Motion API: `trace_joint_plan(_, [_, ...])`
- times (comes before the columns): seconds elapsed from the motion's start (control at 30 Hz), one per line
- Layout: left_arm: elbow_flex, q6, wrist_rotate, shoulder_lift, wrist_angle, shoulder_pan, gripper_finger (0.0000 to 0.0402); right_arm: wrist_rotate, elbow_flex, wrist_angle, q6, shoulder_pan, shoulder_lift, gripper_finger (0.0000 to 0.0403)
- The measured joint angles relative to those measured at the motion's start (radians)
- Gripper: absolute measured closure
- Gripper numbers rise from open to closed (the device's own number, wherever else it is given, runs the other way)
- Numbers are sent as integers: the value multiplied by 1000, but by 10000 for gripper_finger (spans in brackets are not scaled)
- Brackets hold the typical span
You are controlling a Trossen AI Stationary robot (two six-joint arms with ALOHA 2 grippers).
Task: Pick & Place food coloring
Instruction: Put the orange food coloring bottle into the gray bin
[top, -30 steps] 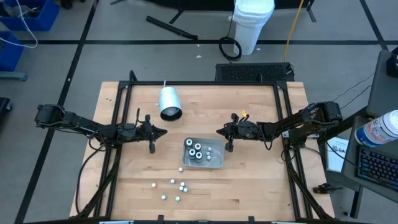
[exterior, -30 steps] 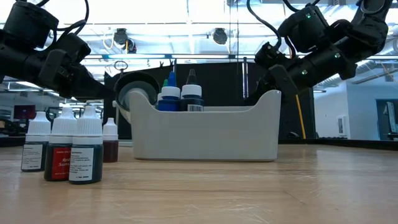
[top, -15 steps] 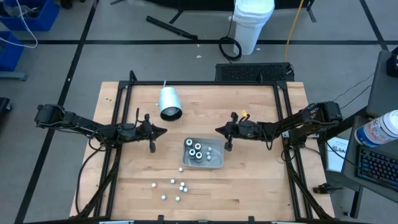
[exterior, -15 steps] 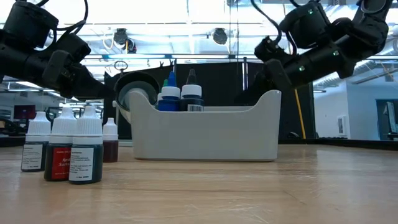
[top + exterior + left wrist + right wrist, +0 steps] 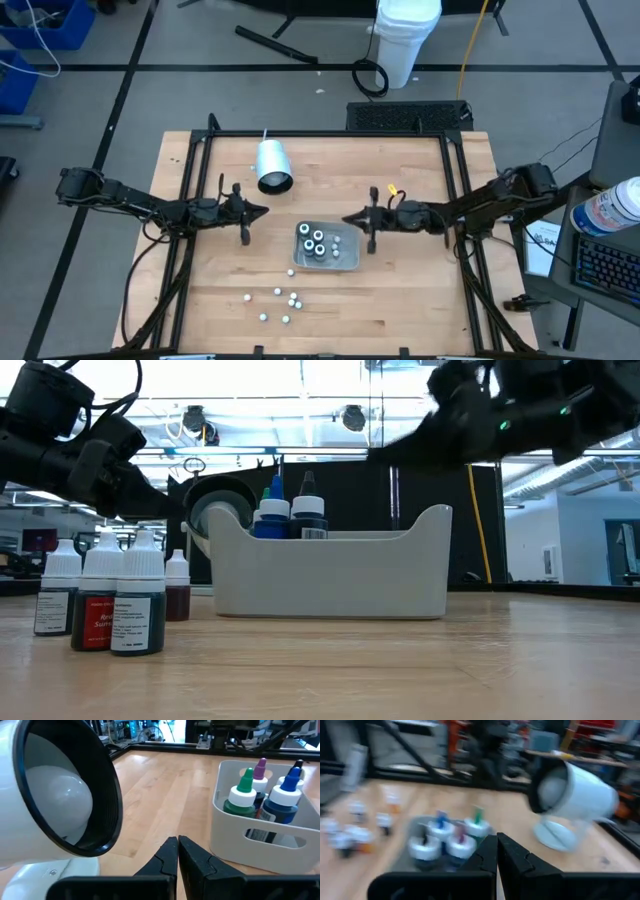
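1. Food coloring bottles in the tray (image 5: pixel 316 243): a tight cluster of small round bottles stands upright inside the pale rectangular tray near the table's middle. The left wrist view shows white collars with a green tip (image 5: pixel 244 780), a purple tip (image 5: pixel 260 769) and a blue tip (image 5: pixel 291 774) over dark bodies with printed labels.
2. Loose bottles on the table (image 5: pixel 279 303): several more stand scattered on the bare wood nearer the table's front edge, well apart from the tray; one stands alone just beside the tray's front left corner (image 5: pixel 291 271).
3. In the low view, four of the loose bottles (image 5: pixel 139 603) stand upright close together, white-capped and labelled, their contents dark, red and teal.
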Motion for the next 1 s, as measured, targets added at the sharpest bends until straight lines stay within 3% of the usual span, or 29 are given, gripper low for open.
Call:
trace_joint_plan(0.13, [0, -31, 4, 0, 3, 0, 382, -1, 66, -136, -37, 93, -37, 403])
trace_joint_plan(0.3, [0, -43, 4, 0, 37, 0, 382, 24, 341, -582, 75, 180, -18, 403])
trace_joint_plan(0.4, [0, -81, 7, 0, 69, 0, 382, 50, 468, -734, 140, 201, 36, 403])
trace_joint_plan(0.57, [0, -136, 27, 0, 85, 0, 382, -59, 581, -771, 160, 226, 105, 403])
trace_joint_plan(0.8, [0, -134, 92, -2, 87, 0, 382, -59, 776, -829, 225, 279, 311, 403])
trace_joint_plan(1.0, [0, -128, 92, -2, 87, 0, 382, -293, 979, -939, 155, 314, 493, 403])
